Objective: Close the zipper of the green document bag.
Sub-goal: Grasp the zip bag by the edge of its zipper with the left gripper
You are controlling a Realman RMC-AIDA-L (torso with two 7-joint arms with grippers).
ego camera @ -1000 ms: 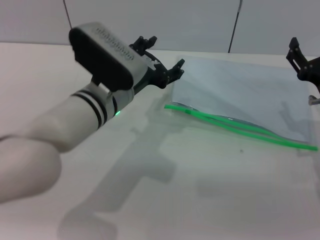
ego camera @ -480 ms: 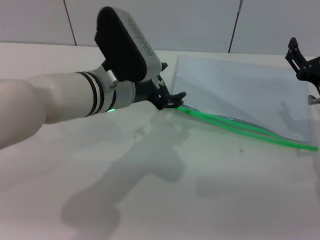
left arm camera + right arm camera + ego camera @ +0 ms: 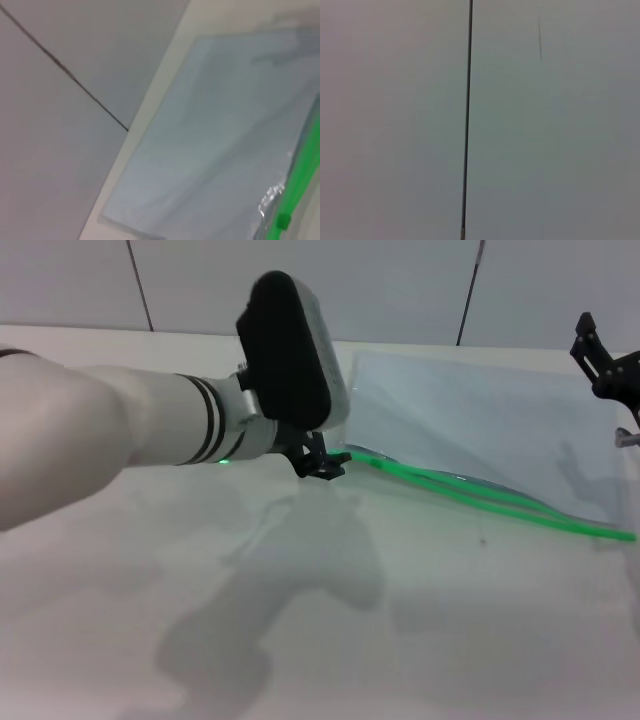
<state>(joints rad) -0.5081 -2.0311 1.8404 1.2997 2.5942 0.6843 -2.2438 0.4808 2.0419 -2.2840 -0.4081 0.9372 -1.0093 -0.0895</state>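
The green document bag (image 3: 480, 420) lies flat on the white table, a translucent pale blue-grey pouch. Its zipper (image 3: 480, 495) runs along the near long edge as two bright green strips that part in the middle. My left gripper (image 3: 322, 462) is low over the table at the zipper's left end, under the black wrist housing. The left wrist view shows the bag (image 3: 215, 150), the zipper (image 3: 300, 175) and a small green slider tab (image 3: 283, 220). My right gripper (image 3: 603, 360) hangs parked above the bag's far right corner, its fingers spread and nothing in them.
The white table (image 3: 420, 640) spreads in front of the bag, with my left arm's shadow across it. A grey panelled wall (image 3: 400, 290) stands right behind the table's far edge. The right wrist view shows only that wall (image 3: 545, 120).
My left arm has swung right and down, bringing its gripper from beside the bag's far left corner to the left end of the green zipper. The right arm has not moved.
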